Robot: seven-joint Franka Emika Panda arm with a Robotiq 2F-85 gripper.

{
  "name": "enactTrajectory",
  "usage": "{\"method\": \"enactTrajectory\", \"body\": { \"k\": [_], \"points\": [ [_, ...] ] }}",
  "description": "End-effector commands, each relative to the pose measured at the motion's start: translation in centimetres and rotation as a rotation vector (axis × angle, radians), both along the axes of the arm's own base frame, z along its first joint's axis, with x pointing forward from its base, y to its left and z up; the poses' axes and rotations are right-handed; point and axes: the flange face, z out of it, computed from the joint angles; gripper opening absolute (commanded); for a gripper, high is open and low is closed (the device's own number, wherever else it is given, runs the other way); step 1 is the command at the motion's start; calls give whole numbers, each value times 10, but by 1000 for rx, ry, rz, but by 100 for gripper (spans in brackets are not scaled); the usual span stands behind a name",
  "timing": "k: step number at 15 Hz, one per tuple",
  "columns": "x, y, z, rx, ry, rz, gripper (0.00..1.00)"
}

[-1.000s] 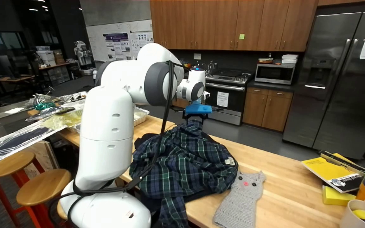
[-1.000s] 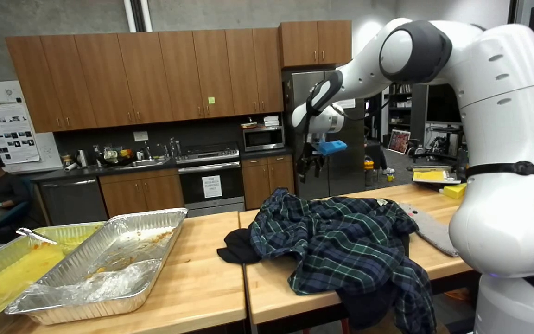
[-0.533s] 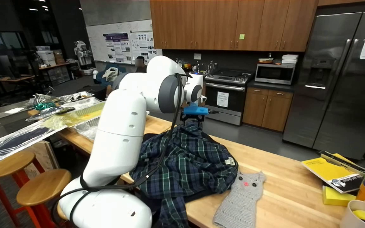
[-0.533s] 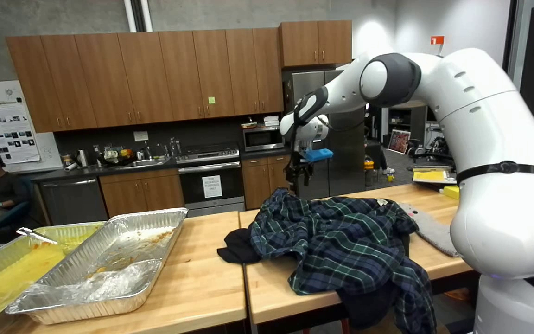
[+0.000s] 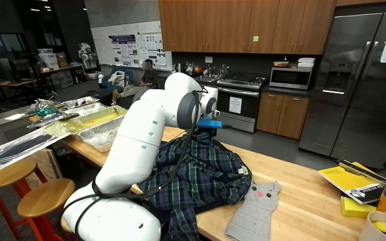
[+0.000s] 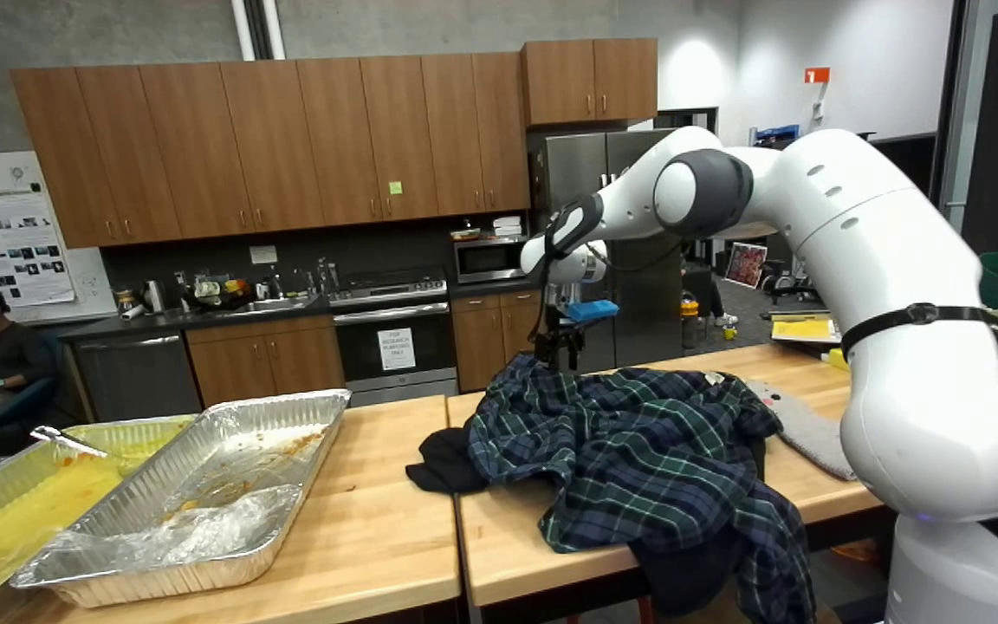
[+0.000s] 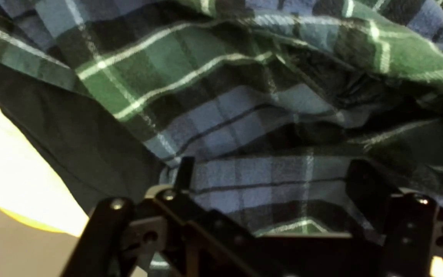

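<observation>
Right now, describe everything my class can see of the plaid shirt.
The plaid shirt is dark navy and green with thin white lines, apparently soft woven cloth. It lies crumpled on the wooden table, partly over dark cloth, with what looks like a sleeve hanging past the edge. A pale label shows on it. The fingers stand open at its raised end, plaid between them in the wrist view; whether they touch it is unclear.

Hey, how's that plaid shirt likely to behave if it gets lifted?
Probably floppy: the plaid shirt lies in loose folds and droops off the table. It may drag along the dark fabric showing beneath it. Rolling seems unlikely, given its spread, crumpled heap.
</observation>
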Motion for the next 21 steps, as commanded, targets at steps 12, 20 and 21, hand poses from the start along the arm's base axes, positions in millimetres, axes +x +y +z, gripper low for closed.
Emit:
{"method": "enactTrajectory", "body": {
  "k": [12,20,21],
  "points": [
    [9,-6,-8,-58,-8,32,0],
    [10,-48,55,-56,-105,-33,1],
    [11,-57,65,-57,-122,-47,1]
  ]
}}
